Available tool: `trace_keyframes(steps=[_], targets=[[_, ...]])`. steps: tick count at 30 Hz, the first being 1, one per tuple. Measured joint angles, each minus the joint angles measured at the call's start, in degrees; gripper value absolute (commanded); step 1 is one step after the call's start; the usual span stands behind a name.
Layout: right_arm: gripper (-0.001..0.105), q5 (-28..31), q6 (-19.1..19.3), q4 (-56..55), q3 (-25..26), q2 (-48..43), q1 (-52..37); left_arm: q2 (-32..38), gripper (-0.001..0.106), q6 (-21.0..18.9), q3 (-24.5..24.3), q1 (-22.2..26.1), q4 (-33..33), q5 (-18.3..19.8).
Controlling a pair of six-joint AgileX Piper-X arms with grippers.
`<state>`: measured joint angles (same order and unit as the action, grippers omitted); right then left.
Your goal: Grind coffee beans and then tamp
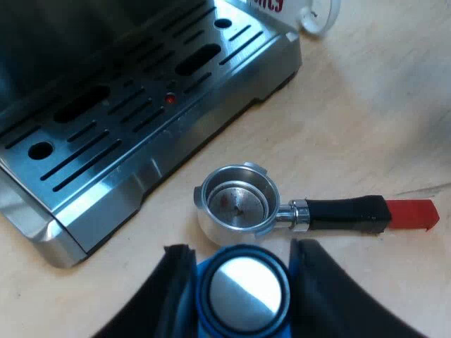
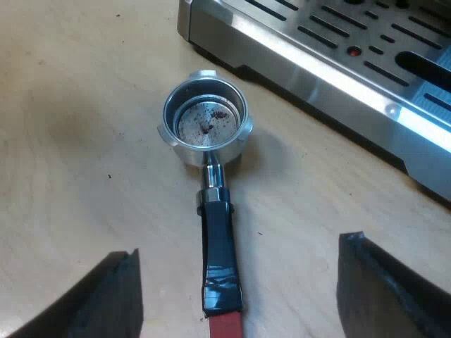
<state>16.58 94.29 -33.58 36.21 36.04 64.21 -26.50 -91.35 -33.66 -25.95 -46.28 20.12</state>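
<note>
**Tamper (image 1: pixel 243 296) held in left gripper (image 1: pixel 242 262), one holder (image 1: pixel 303 213) loose on table (image 1: pixel 366 120)**

The left gripper is closed on the one blue tamper. Its two black fingers (image 1: pixel 176 292) press the tamper, one on each side, and the tamper's round shiny metal face shows between them. Just beyond the fingertips lies the one metal holder, flat on the wooden table. Its round basket (image 1: pixel 238 203) is the part nearest to the tamper; I cannot tell if the two touch. Its one dark handle (image 1: pixel 338 213) runs sideways, across the line of the fingers, and finishes in one red end (image 1: pixel 412 215).

Farther ahead of this gripper stands the one espresso machine (image 1: pixel 127 120). Its metal drip tray has many slots and one small red dot (image 1: pixel 170 99). The holder is near the tray's edge but apart from it. One white mug (image 1: pixel 317 14) with red letters stands just past the tray's far corner, cut off by the frame.

The right gripper (image 2: pixel 239 282) is wide open: its two black fingers (image 2: pixel 106 299) stand well apart and hold nothing. The holder (image 2: pixel 211 197) lies ahead of it, with the handle pointing back toward the gripper. The red end reaches between the two fingers and touches neither. The basket is at the far end, open upward and almost empty, with only a few dark crumbs on its bottom. Beyond the basket is the machine's tray edge (image 2: pixel 338 63), close but not touching.
</note>
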Motion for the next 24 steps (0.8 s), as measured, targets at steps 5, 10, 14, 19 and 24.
trace_keyframes(steps=[5,10,14,19,24], targets=[[0.060,0.00,0.00,0.00,0.00,0.00,0.00,-2.81,0.000,0.00,-0.14,0.00,-0.09,0.00],[0.060,0.00,0.00,0.00,0.00,0.00,0.00,-4.65,0.000,0.13,-1.37,0.00,-0.26,-0.09],[0.060,0.00,0.00,0.00,0.00,0.00,0.00,-7.98,0.000,1.33,-3.79,0.00,0.46,-0.09],[0.060,0.00,0.00,0.00,0.00,0.00,0.00,-11.64,0.000,2.10,-4.78,0.00,1.48,-0.24],[0.060,0.00,0.00,0.00,0.00,0.00,0.00,-14.21,0.000,3.03,-5.62,-0.31,2.79,-0.34]])
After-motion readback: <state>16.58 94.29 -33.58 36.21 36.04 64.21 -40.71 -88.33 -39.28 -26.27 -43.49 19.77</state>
